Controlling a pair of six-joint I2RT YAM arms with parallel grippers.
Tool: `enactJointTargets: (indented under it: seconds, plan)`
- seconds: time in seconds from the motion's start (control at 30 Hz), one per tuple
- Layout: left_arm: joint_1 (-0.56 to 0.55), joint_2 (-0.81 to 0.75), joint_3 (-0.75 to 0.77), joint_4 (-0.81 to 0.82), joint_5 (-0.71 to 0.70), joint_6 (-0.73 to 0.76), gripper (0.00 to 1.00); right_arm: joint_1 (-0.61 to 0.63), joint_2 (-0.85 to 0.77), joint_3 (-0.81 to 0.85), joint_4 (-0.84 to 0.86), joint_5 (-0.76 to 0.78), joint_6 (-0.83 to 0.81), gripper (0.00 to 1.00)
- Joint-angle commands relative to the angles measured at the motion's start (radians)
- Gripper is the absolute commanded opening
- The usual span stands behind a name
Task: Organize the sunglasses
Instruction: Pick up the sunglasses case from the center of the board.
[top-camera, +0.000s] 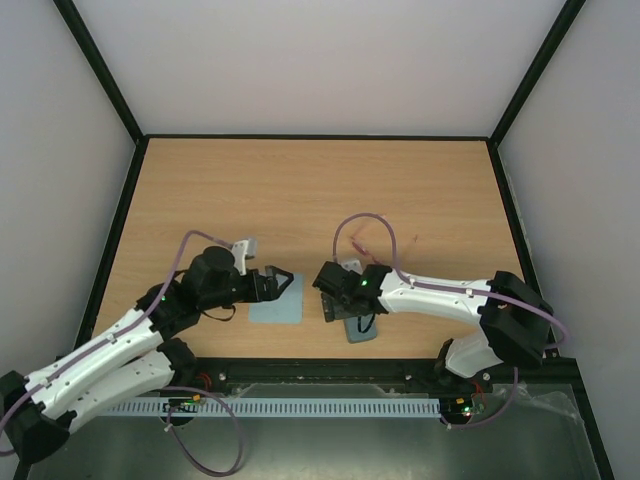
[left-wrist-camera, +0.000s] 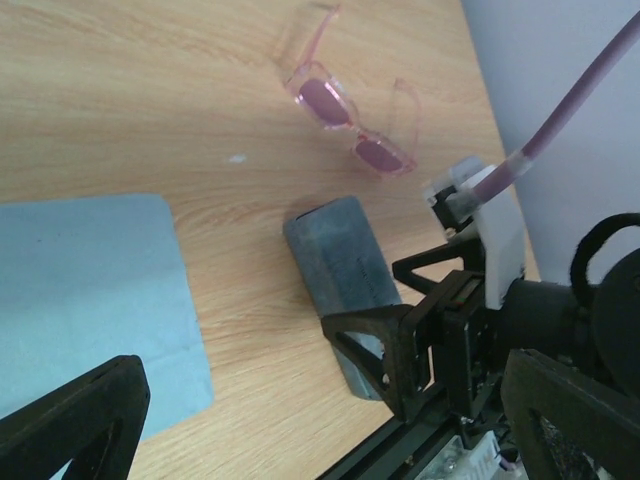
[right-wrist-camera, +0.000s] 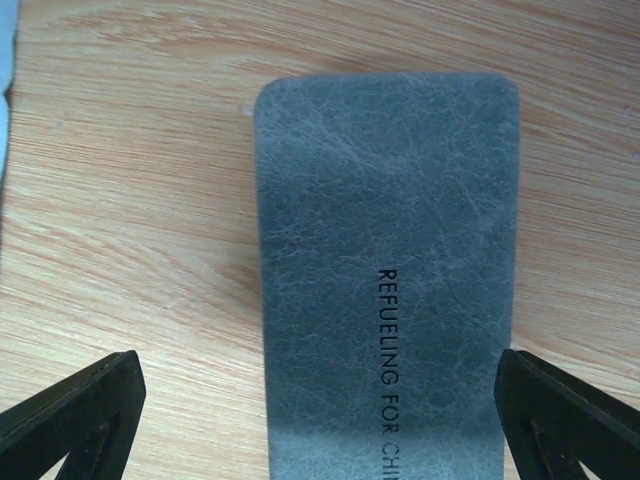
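Pale wooden counter, white walls round it. At the left the blue-grey cloth lay flat, and the left tool hung over its edge, spread wide and empty. The right tool gaped astride the closed grey case, probably lining up a grab. The lid read "REFUELING FOR CH", cut off there. The pink sunglasses sat unfolded beyond the case.

One pair of sunglasses, one blue cloth and, seemingly, a single grey case, partly covered from above, toward the near edge of the worktop.
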Motion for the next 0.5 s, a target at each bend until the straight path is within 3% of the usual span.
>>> enactJointTargets:
  seconds: [0.0, 0.17, 0.47]
  plan:
    - [-0.063, 0.063, -0.007, 0.064, -0.072, -0.030, 1.00, -0.019, -0.010, -0.044, -0.010, 0.025, 0.000, 0.97]
    - [-0.105, 0.113, -0.001, 0.115, -0.086, -0.036, 0.99, -0.069, -0.048, -0.112, 0.029, -0.022, -0.015, 0.94]
    - [-0.129, 0.148, 0.008, 0.131, -0.101, -0.040, 1.00, -0.097, -0.089, -0.145, 0.070, -0.074, -0.045, 0.65]
